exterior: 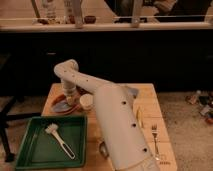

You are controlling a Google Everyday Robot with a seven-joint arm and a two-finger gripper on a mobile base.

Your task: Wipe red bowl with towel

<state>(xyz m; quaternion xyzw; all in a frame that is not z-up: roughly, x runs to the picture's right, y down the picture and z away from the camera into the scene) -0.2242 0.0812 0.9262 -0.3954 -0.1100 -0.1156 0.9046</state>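
The red bowl (60, 105) sits on the wooden table (150, 107) near its left edge, just behind the green tray. My white arm rises from the lower right, bends at an elbow (67, 70) and drops straight down. My gripper (70, 99) is at the bowl, over its right side, and the wrist hides part of it. I cannot make out a towel at the gripper. A grey cloth-like thing (132, 91) peeks out behind my arm at the table's far side.
A green tray (30, 150) at the front left holds a white brush (59, 139). A small white cup (86, 101) stands just right of the bowl. A fork (155, 137) and a yellow-green item (140, 118) lie on the right. A dark counter stands behind.
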